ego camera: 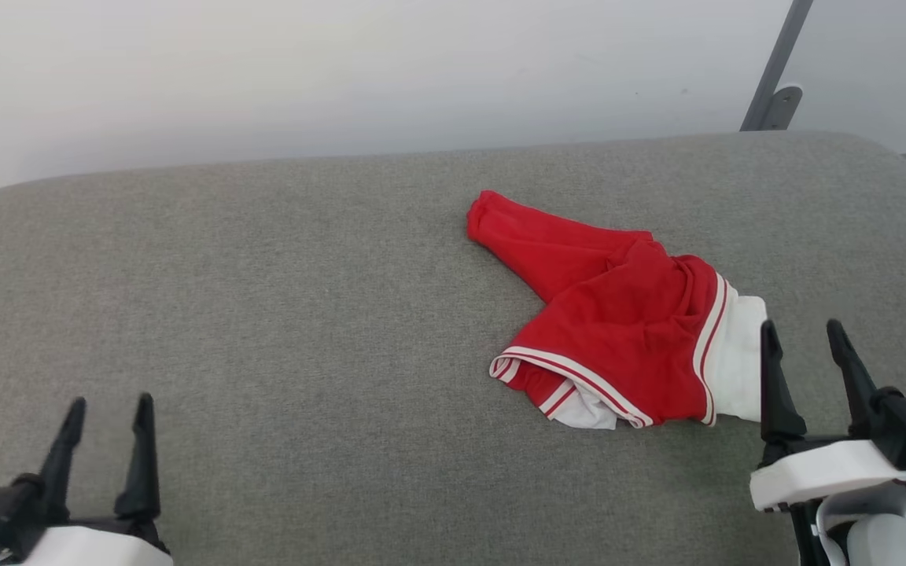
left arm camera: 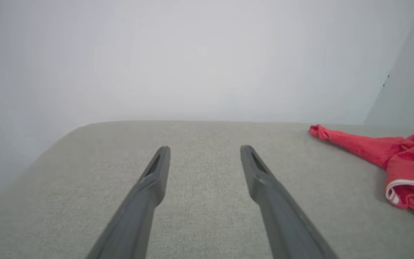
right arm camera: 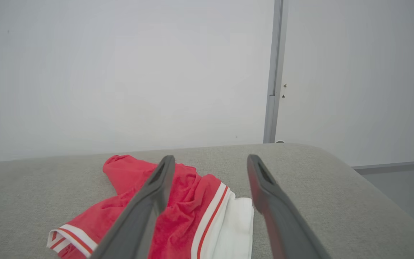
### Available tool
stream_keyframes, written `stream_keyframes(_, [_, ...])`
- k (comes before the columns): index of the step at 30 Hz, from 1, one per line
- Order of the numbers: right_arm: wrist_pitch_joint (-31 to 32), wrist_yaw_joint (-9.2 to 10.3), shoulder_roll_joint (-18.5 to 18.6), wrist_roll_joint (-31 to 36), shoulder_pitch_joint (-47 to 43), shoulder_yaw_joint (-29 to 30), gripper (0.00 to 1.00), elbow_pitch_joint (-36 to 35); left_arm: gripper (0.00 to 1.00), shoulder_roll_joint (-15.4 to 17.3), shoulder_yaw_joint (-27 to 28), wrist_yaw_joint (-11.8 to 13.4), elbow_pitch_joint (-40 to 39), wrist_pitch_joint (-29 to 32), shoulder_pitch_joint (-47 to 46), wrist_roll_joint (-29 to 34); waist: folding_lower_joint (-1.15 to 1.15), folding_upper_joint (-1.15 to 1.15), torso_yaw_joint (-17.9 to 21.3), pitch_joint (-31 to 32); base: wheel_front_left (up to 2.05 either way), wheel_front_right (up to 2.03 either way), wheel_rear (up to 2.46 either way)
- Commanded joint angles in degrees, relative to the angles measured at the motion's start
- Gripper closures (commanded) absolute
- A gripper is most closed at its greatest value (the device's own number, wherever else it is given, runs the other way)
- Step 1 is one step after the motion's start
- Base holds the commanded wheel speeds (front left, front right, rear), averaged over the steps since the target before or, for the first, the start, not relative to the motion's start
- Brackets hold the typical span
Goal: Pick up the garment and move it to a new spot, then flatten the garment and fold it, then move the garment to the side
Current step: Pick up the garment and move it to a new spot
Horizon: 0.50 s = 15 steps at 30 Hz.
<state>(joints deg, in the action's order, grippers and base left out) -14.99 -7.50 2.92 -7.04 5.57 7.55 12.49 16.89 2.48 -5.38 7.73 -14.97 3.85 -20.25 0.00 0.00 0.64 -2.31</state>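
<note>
A bright red soft fabric shirt [ego camera: 618, 314] with white sleeve ends lies crumpled on the grey upholstered bench [ego camera: 264, 314], just beside the released right claw [ego camera: 801, 328]; the left claw [ego camera: 111, 401], also released, is well apart.

The garment [ego camera: 618, 314] is soft, matt cloth, lying on a cushion [ego camera: 264, 314] of coarse grey woven fabric. Just beside the garment, the right gripper [ego camera: 801, 326] looks like smooth, matt dark plastic.

garment [left arm camera: 408, 158] cut by edge, underside hidden
</note>
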Motion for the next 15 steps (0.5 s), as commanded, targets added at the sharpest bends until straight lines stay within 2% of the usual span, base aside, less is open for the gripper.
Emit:
stream_keyframes(1, [-0.3, 0.03, 0.0, 0.0, 0.5, -0.2, 0.0, -0.6, 0.0, -0.6, 0.9, -0.4, -0.9, -0.3, 0.6, 0.8, 0.0, 0.0, 0.1, -0.1, 0.0, 0.0, 0.0])
stream_keyframes(6, [-0.3, 0.02, 0.0, -0.4, 0.4, -0.8, 0.0, -0.7, 0.0, -4.1, 3.3, -1.7, -1.6, -0.3, 1.6, 3.7, 0.0, 0.0, 0.3, -0.2, 0.0, 0.0, 0.0])
stream_keyframes(10, [-0.3, 0.02, 0.0, -0.8, 0.1, -0.8, 0.0, 0.2, 0.0, -5.3, 3.5, -2.1, -0.4, -0.3, 2.0, 4.3, 0.0, 0.0, 0.4, 0.1, 0.0, 0.0, 0.0])
stream_keyframes(15, [-0.3, 0.02, 0.0, -1.1, -0.1, -0.8, 0.0, 1.0, 0.0, -4.9, 2.4, -2.1, -0.8, -0.3, 2.3, 4.1, 0.0, 0.0, 0.5, 0.4, 0.0, 0.0, 0.0])
